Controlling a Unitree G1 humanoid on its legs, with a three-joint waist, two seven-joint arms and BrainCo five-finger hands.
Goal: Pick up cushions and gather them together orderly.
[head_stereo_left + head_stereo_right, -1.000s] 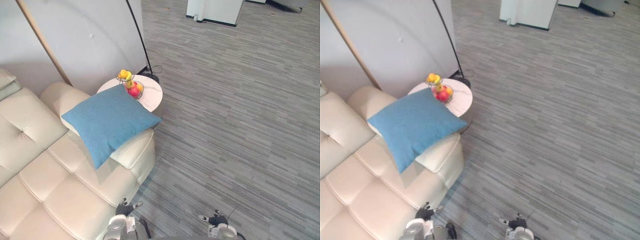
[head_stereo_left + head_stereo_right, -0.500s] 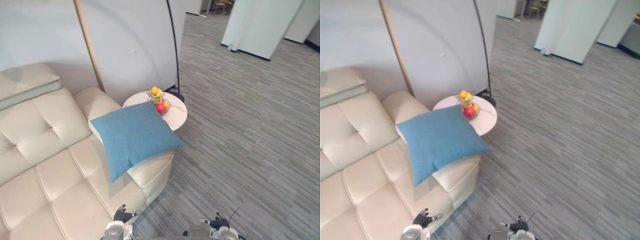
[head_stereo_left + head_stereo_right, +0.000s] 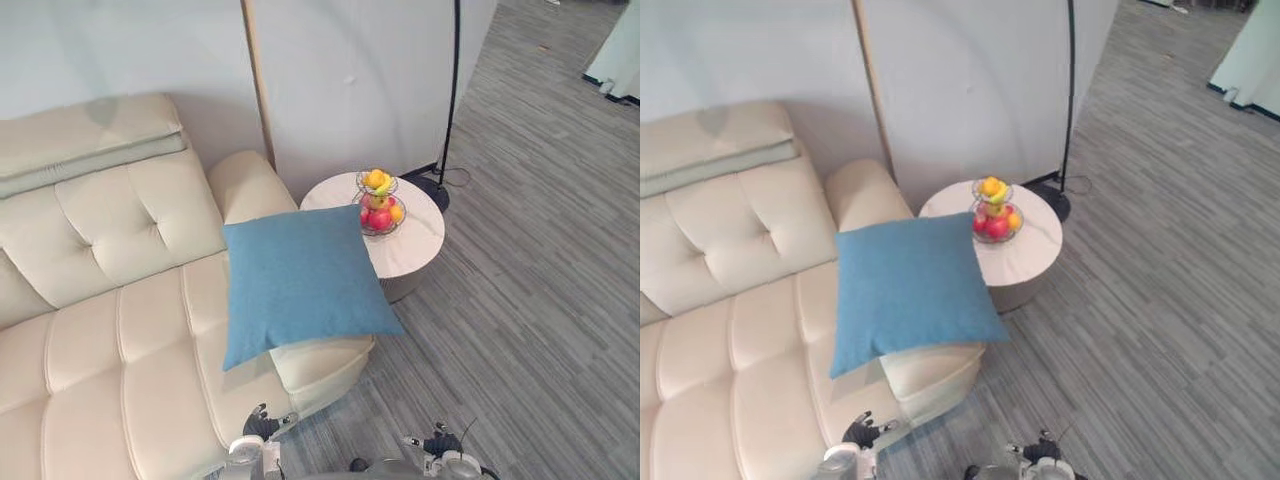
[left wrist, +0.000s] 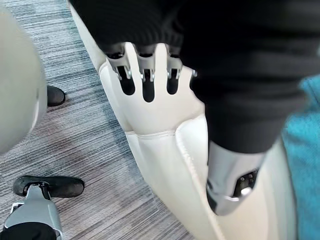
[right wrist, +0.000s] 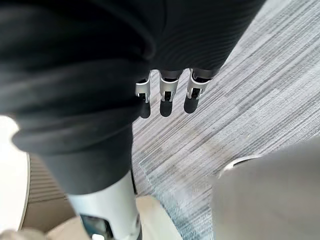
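Open room lies to the right, where the grey striped carpet floor [image 3: 540, 300] runs clear from the sofa's front edge to the picture's edge. The cream tufted leather sofa [image 3: 110, 330] fills the left side, its back against the pale wall. Its low end section stops just beside the round white table [image 3: 415, 250].

One blue square fabric cushion [image 3: 300, 280] lies flat on that end section. Its lower right corner hangs out past the sofa's front edge over the carpet. Its right side runs across the near rim of the table as seen from above; whether they touch cannot be told.

On the table stands one two-tier wire fruit basket [image 3: 378, 200]. The upper tier holds yellow fruit [image 3: 376, 180], and the lower tier holds red apples [image 3: 378, 218] with an orange fruit beside them.

Behind the table a thin black lamp pole [image 3: 452, 90] rises from a dark base on the floor. A single pale wooden pole [image 3: 258, 90] leans on the wall behind the sofa's arm.

The left robot hand [image 3: 262, 425] hangs low by the sofa's front corner. Its fingers [image 4: 145, 80] are straight and released, and it holds nothing. In its wrist view the cushion shows at one edge, apart from the fingers.

The right robot hand [image 3: 437, 443] hangs over bare carpet, well apart from the cushion, its fingers [image 5: 167, 97] likewise relaxed and empty.
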